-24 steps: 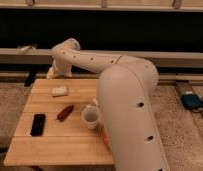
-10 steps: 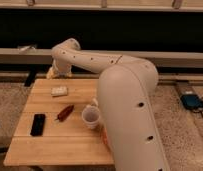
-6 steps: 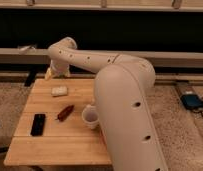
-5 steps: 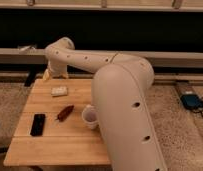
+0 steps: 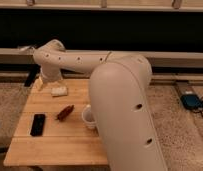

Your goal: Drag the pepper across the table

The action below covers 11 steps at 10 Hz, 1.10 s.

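- My fingers hung at the far left corner of the counter, well above its back edge, at the end of my arm.
- They were spread wide, though my own wrist stood largely in front of them.
- The pepper lay well apart from my fingers, on the bare wood a little left of the counter's middle.
- It was dark red and slim, and it lay aslant, one end pointing to the far right and the other to the near left.
- A black phone lay flat to the left of the pepper, near the counter's left edge. It was close to the pepper but not touching it.
- A pale block rested on the far part of the counter, just to the right of my fingers, between them and the pepper.
- A white cup stood upright to the right of the pepper, apart from it. Its right side was hidden behind my arm.
- My arm bent at an elbow above the far left corner and ran rightward along the back of the counter. It then swelled into a bulky pale segment that filled the foreground and covered the counter's right end.
- On the speckled floor to the right sat a small blue device, with a cable trailing from it.
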Available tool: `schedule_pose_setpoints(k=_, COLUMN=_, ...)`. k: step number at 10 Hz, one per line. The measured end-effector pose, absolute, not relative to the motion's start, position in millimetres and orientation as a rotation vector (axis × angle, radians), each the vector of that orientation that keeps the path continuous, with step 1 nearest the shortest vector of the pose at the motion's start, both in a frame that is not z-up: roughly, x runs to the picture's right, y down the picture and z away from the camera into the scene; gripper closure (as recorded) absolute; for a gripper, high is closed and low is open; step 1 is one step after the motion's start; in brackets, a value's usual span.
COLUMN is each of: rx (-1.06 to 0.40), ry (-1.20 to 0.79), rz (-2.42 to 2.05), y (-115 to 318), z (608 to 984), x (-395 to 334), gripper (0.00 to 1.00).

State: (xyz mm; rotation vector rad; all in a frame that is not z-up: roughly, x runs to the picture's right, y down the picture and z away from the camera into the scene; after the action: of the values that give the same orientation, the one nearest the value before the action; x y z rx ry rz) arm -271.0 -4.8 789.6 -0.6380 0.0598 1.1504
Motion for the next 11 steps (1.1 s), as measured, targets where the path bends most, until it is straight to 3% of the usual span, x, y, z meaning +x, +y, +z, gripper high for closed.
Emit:
schedule_pose_setpoints(k=4, rx=-0.673, ry=0.167, rz=1.141, y=44.1, z=787.4, x=-273.0, gripper=0.2)
schedule_pose_setpoints(k=11, rx=-0.699, ry=0.332, rz=1.15, y=93.4, z=788.1, x=-264.7, gripper=0.2)
